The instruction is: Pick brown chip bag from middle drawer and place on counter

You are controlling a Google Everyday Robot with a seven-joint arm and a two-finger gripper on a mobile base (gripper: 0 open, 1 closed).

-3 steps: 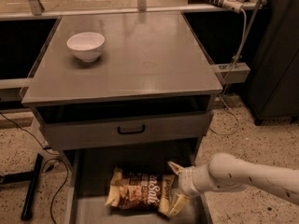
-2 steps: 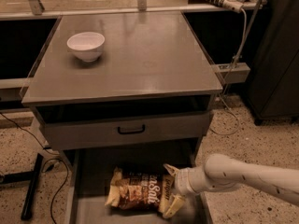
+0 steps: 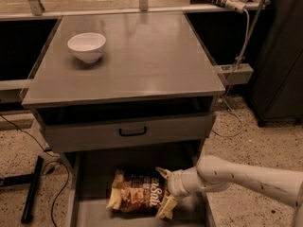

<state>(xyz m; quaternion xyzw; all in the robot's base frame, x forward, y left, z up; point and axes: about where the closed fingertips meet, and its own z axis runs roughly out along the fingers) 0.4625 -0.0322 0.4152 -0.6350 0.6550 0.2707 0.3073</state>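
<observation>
Since a second ago your arm (image 3: 246,176) has slid toward 9 o'clock, so the claw (image 3: 164,189) now reaches further over the right end of the chip bag (image 3: 137,195). The bag itself has not shifted, and neither has the bowl (image 3: 87,46). The arm comes in low from about 4 o'clock. Its white forearm lies nearly level and slopes slightly up toward the wrist, which sits over the right side of the open drawer (image 3: 73,193). The claw points toward 9 o'clock. It looks spread apart, with one pale finger (image 3: 162,173) above the bag's right end, toward 12 o'clock, and the other below it, toward 6 o'clock. They straddle that end and are not pressed together. You cannot tell whether either one is actually touching the bag. The bag lies flat on the drawer floor at 6 o'clock in your view, with its lettering facing up, under the closed drawer front (image 3: 94,137) with the black handle (image 3: 132,132). The grey surface (image 3: 151,60) above carries only the bowl, near its 10 o'clock corner and well apart from the bag.
</observation>
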